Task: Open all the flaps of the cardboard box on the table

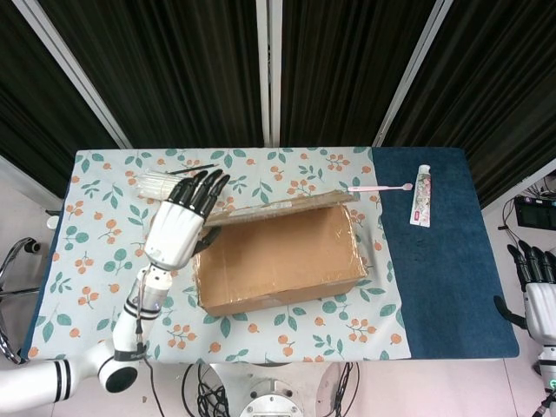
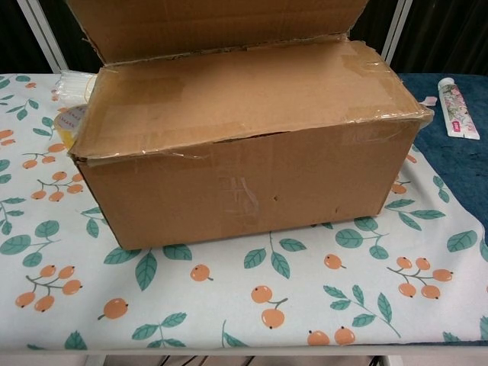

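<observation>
Head view: high above the near edge, looking steeply down. It takes in the whole surface (image 1: 95, 261), the dark curtains (image 1: 174, 69) behind, and both hands at the frame's sides (left hand (image 1: 178, 228) inboard, right hand (image 1: 537, 295) at the far right edge).

Chest view: higher than the box top, looking down at a slant and very close. The cardboard box (image 2: 244, 152) fills most of the frame; its raised flap (image 2: 213, 23) runs off the top.

Shared: the box, the leaf-and-fruit cloth (image 2: 229, 305) around it, the blue mat (image 2: 457, 168) and the tube (image 2: 457, 107) on it.
</observation>
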{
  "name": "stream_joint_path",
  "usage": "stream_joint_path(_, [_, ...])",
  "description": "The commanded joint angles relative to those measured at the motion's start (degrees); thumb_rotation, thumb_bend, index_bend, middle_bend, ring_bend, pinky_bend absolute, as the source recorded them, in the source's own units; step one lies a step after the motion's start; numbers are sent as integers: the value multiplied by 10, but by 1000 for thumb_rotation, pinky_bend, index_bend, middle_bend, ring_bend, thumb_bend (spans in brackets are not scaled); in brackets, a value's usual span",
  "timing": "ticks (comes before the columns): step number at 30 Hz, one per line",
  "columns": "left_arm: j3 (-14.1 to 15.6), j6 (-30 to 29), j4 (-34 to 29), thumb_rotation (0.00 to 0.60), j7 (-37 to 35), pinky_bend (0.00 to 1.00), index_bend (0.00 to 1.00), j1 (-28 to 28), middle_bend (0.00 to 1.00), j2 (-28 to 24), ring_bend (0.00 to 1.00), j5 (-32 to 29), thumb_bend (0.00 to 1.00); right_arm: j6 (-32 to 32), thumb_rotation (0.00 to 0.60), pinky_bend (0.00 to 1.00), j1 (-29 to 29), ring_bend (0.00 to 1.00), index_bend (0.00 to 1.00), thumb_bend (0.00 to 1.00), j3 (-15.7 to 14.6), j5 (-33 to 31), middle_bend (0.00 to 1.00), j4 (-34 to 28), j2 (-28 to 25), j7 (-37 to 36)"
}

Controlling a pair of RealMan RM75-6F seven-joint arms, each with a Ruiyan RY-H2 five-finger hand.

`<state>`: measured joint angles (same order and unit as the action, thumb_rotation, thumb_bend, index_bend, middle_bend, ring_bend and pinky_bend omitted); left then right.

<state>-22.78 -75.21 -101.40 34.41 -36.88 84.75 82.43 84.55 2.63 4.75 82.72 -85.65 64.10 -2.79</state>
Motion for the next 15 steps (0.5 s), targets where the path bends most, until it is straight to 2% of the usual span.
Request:
stream_joint_path(1, [-65,45,19,600,22,252,59,-50,112,-23,130,-72,264,1,600,0,-1,0,0,182,1,-1,0,-7,-5,0])
stream_joint_path(5, [-99,79,80,600,31,253,53,-94,112,-17,129,-141,263,10,600,0,-2,0,0,182,3,4,0,-17,-11,6])
stream_joint_path(9, [-105,87,145,600,53,252,49,-129,111,2,130,-186,264,20,600,0,-3,0,0,183,5,11,0,-30,-17,12])
stream_joint_path(12, [-100,83,145,600,46,252,48,-131,110,5,130,-209,263,26,600,0,-5,0,0,183,4,16,0,-35,-19,15])
stream_joint_path(15, [-90,73,110,600,28,252,49,-116,110,-12,130,-214,260,28,600,0,-5,0,0,184,5,18,0,-34,-20,13])
